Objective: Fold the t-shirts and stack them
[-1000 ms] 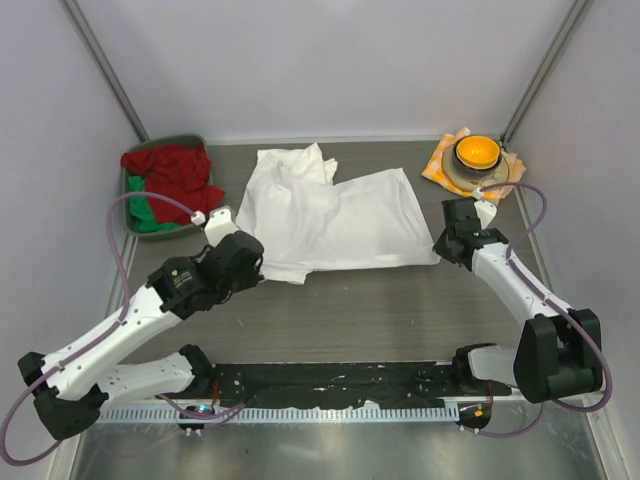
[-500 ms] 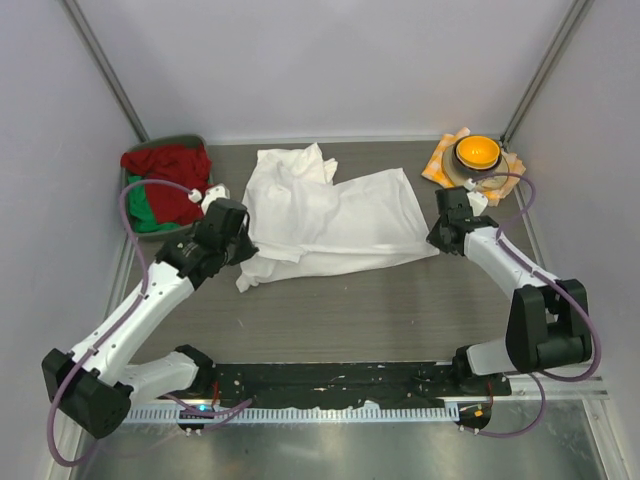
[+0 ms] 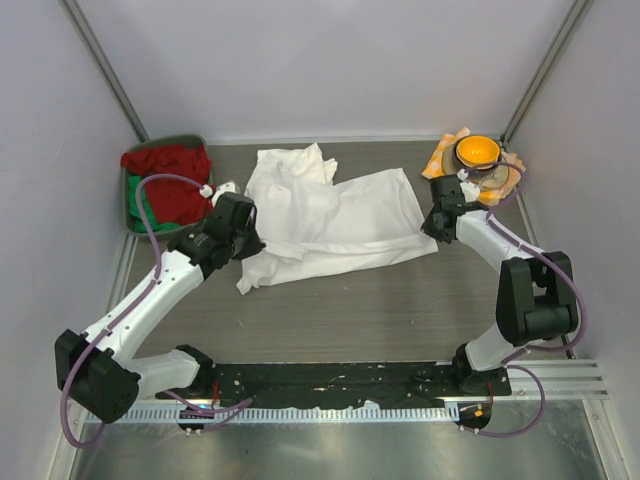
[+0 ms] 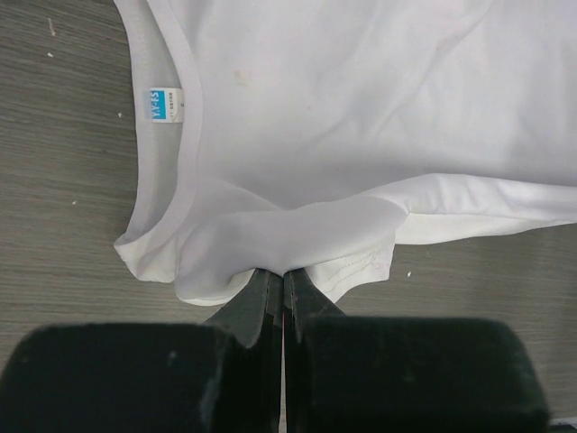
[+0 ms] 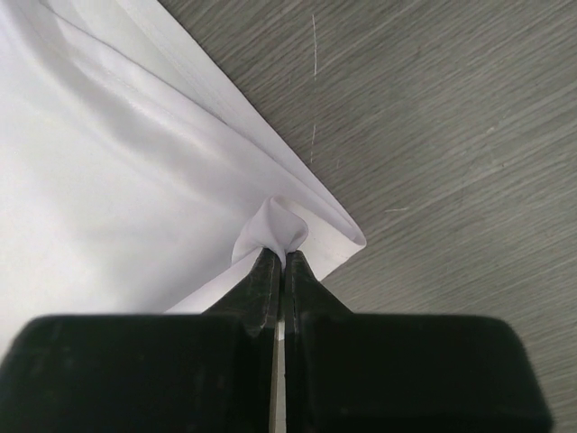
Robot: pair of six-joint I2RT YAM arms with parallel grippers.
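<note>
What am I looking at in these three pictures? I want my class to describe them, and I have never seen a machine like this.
These are two robot arms bolted at the near edge of a table. The wide picture comes from a fixed camera above and behind them. The two close-ups come from a camera on each wrist, looking along its own black fingers.

On the table lies a white t-shirt, partly flat and bunched at its far end; whether the bunch is a second shirt is unclear. At far left is a green bin of red and green cloth. At far right an orange bowl sits on a checked cloth.

The left gripper is shut on a fold of the shirt near its collar. The right gripper is shut on a corner at the opposite side.
</note>
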